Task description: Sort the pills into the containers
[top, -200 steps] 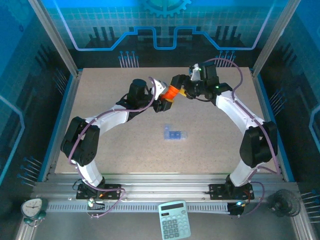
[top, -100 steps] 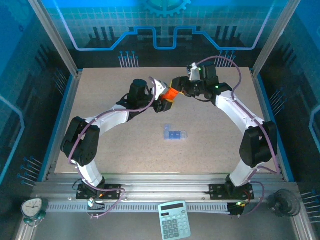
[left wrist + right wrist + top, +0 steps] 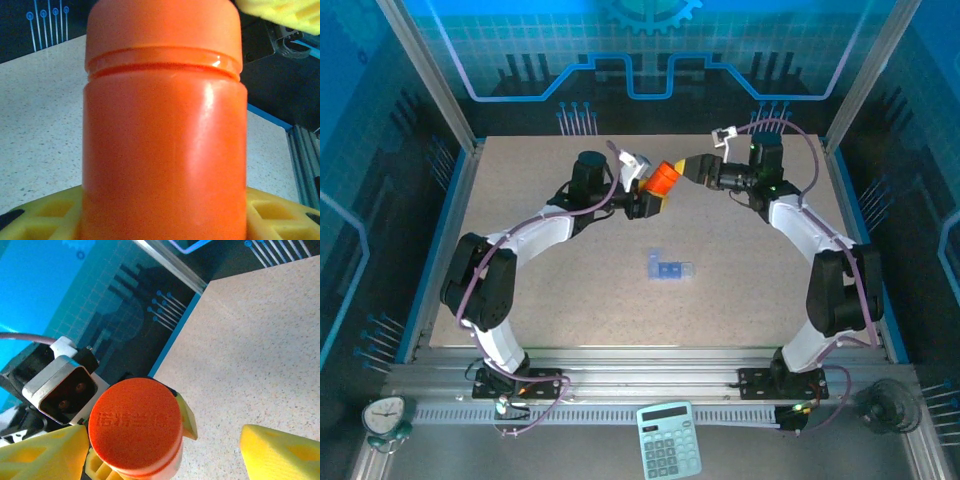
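Since a second ago, right gripper (image 3: 693, 170) has backed off the round orange cap (image 3: 135, 424); its yellow fingers (image 3: 280, 450) now stand spread, released, the cap just ahead of them and still on. Left gripper (image 3: 653, 192) stays clenched around the orange cylindrical plastic bottle (image 3: 662, 180), held tilted above the far middle of the speckled beige table (image 3: 550, 290). Count: one bottle, one cap, one small flat translucent blue pill box (image 3: 668, 268). The pill box lies at mid-table, well apart from both grippers and every edge, with bare tabletop on all sides.
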`<state>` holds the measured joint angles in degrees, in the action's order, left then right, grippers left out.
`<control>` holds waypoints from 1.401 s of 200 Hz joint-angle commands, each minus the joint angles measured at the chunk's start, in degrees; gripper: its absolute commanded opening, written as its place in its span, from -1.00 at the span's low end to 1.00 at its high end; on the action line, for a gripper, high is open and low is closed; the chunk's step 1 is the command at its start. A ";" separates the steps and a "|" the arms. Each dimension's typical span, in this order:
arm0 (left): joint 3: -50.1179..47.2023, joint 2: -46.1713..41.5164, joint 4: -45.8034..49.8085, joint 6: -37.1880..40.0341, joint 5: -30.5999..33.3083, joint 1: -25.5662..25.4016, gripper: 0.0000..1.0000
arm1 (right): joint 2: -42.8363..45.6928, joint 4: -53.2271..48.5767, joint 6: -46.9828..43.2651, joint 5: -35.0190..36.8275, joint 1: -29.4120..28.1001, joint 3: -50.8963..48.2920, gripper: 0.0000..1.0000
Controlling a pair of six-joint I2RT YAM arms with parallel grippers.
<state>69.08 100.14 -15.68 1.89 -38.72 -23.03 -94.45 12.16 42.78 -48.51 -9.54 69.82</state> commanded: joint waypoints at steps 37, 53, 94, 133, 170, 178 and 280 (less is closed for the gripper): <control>0.98 -1.25 0.73 8.36 6.58 -0.77 -0.73 | 4.34 -8.86 12.06 15.10 -1.92 1.61 0.62; 0.58 -1.61 1.29 10.82 8.44 -1.35 -0.73 | 4.45 -14.20 10.31 17.93 -3.37 4.17 0.63; 0.70 -1.53 1.97 13.05 10.07 -2.46 -0.73 | 2.67 -19.27 8.46 19.69 -6.47 8.39 0.66; 0.93 -1.44 1.95 13.15 10.49 -3.01 -0.73 | 0.64 -19.94 7.94 19.42 -8.09 9.78 0.65; 1.05 -1.37 1.64 13.12 10.62 -3.33 -0.73 | 0.16 -20.06 7.52 19.16 -8.38 9.38 0.42; 1.06 -1.29 1.58 12.98 10.66 -3.34 -0.73 | 0.17 -19.95 7.51 18.99 -8.48 9.22 0.35; 1.38 -1.74 -0.43 7.43 6.14 -2.43 -0.73 | 0.40 -10.83 -9.47 6.37 -5.45 5.62 -0.01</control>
<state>69.08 100.14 -13.19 12.58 -28.10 -25.67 -95.29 -3.79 44.16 -34.63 -16.08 77.60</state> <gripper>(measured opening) 0.537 0.496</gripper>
